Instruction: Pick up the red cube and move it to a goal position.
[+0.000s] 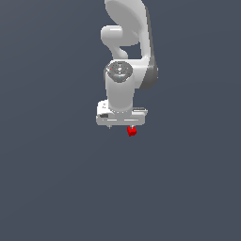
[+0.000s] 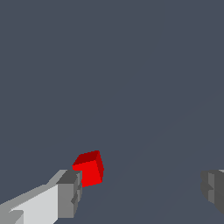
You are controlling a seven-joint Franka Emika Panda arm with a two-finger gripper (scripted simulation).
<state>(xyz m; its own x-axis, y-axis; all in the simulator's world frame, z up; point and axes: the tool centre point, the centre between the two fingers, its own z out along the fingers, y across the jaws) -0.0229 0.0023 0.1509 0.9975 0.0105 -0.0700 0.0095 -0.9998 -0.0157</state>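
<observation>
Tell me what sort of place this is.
Most likely a bare simulated test scene, not a real room: a flat, featureless grey ground, a smooth white arm with an open gripper, and one plain red cube beside a finger.

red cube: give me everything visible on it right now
The red cube is tiny, plain, bright red and matte, with darker shaded faces and no markings. In the wrist view it sits skewed to the open gripper, right beside one fingertip; contact unclear. In the exterior view it peeks out just under the gripper body.
</observation>
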